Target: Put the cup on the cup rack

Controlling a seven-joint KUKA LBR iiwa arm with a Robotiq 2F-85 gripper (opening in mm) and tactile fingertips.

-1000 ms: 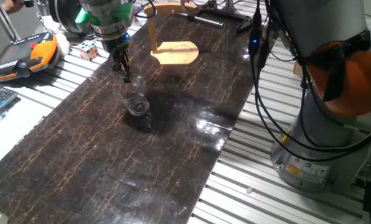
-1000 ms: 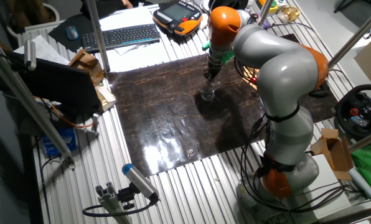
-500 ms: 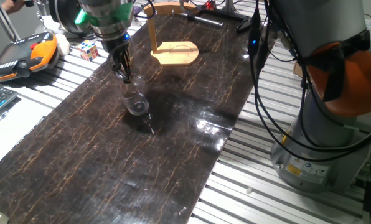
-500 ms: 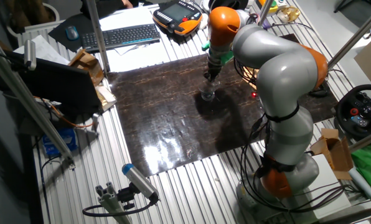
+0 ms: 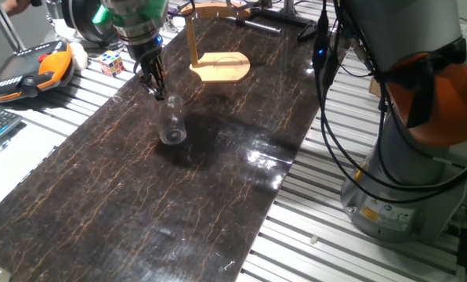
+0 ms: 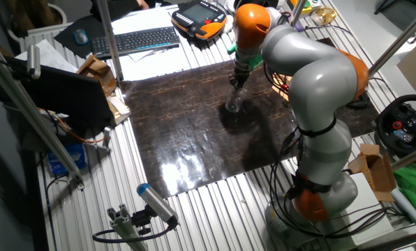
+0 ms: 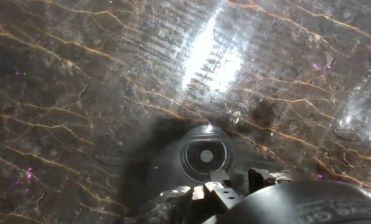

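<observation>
- The gripper (image 5: 157,92) is letting go of the rim of the cup (image 5: 172,125), a clear tumbler.
- The cup stands upright on the dark marbled desk (image 5: 139,204).
- The wooden cup rack (image 5: 216,61) stands apart, at the desk's far end.

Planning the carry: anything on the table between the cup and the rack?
Nothing: in one fixed view only bare dark tabletop lies between the cup and the rack.

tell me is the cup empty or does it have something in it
Empty, as far as shows: the hand view looks straight down through the cup to its clear round base, with nothing inside.
</observation>
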